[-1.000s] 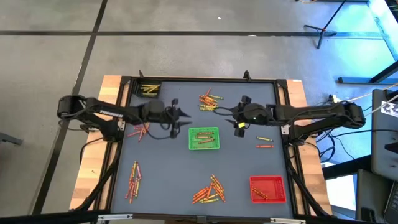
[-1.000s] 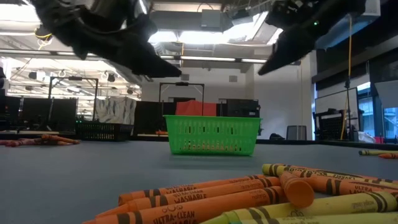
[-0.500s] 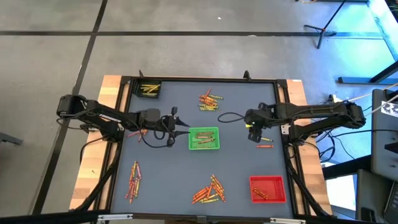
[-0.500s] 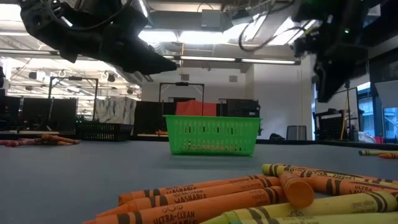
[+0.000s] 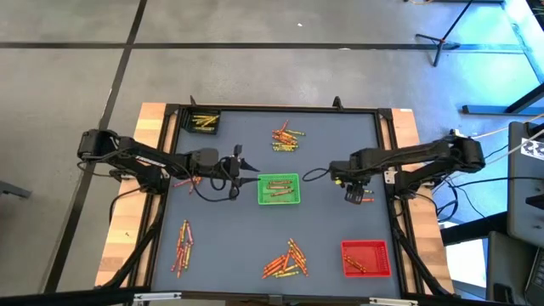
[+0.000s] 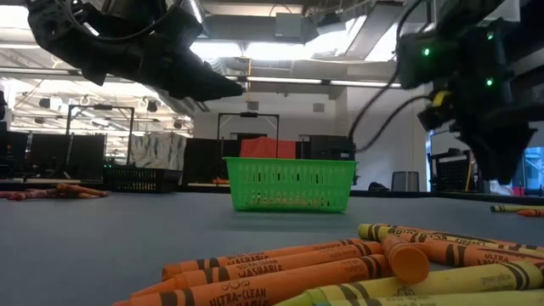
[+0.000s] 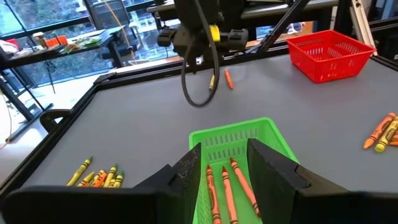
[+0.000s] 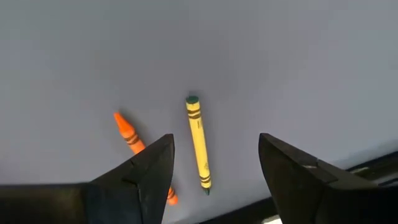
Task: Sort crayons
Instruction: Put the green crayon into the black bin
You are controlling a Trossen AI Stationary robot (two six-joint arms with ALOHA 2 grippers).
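Step in hand: right gripper [image 8: 214,168] lining up pick of loose crayon on table right side, about 3 o'clock of green basket [image 5: 279,189].

Fingers spread wide, empty.

Yellow-wrapped crayon [image 8: 198,142] lies lengthwise in gap between fingers; orange crayon [image 8: 129,138] partly under one finger (untouched).

Next: descend, close.

Left gripper [image 7: 225,167] part-open, empty, hovering at basket's 9 o'clock edge.

Orange and yellow crayons [image 6: 340,268] before a green basket [image 6: 290,184].
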